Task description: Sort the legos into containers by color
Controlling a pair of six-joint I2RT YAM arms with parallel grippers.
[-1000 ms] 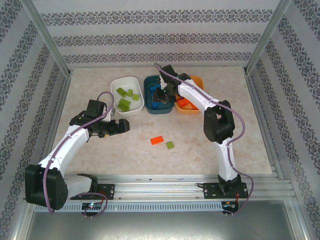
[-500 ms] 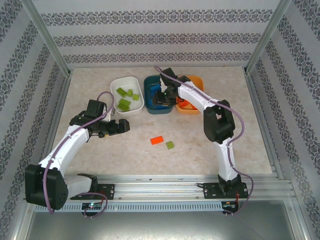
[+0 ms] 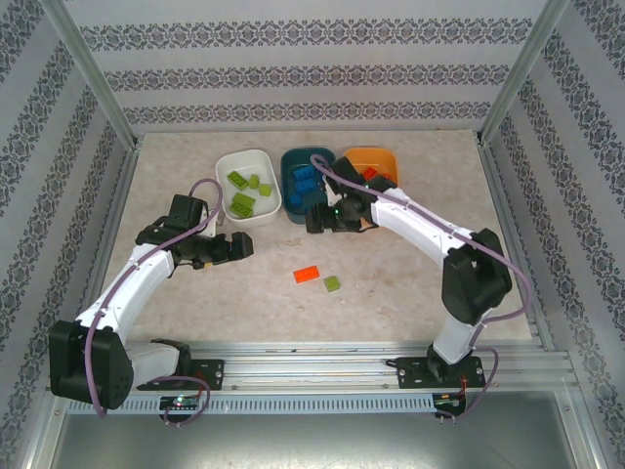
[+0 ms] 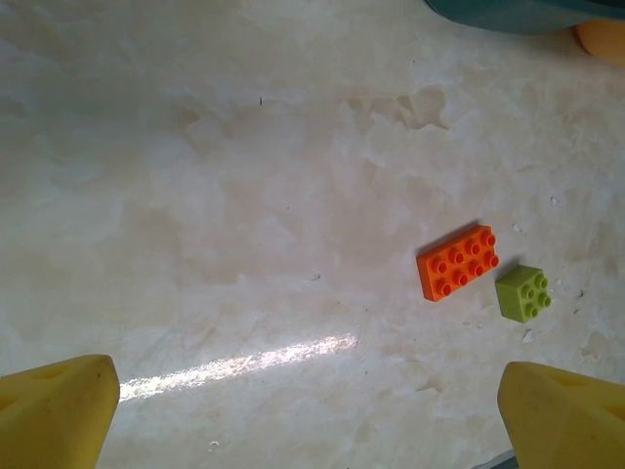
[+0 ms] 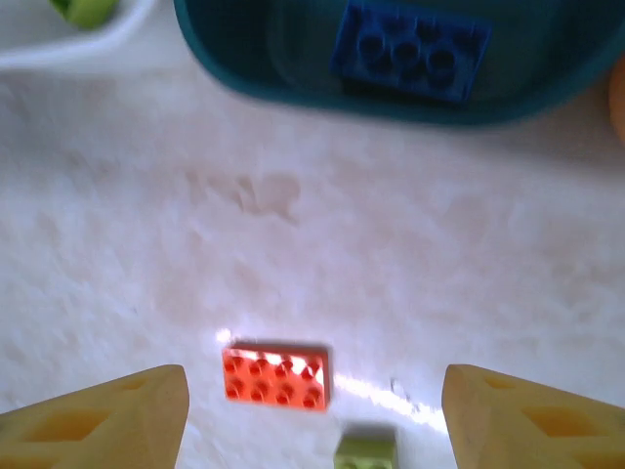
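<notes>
table [image 3: 410,293] marbled | white bowl [image 3: 244,153], teal bowl [image 3: 286,186], orange bowl [image 3: 387,156] | orange brick [image 3: 308,275], green brick [image 3: 333,283]

Bright even light, glare streak on table [image 4: 234,366], blurry right-wrist view

The tabletop [image 3: 391,313] is being covered by a pale beige, marble-looking sheet that's pretty blotchy up close. It's being boxed in on three sides by a back wall [image 3: 312,68], a left wall [image 3: 49,195] and a right wall [image 3: 586,195], all being dressed in the same white paper with dark floral bands. The back corners are being framed by a left aluminium post [image 3: 93,73] and a right aluminium post [image 3: 522,68]. The near edge is being closed off by a silver slotted rail [image 3: 312,354], with a grey metal sheet [image 3: 322,440] below it. Everything's being lit brightly and evenly, and a glare streak [image 4: 234,366] is being bounced off the surface.
</notes>
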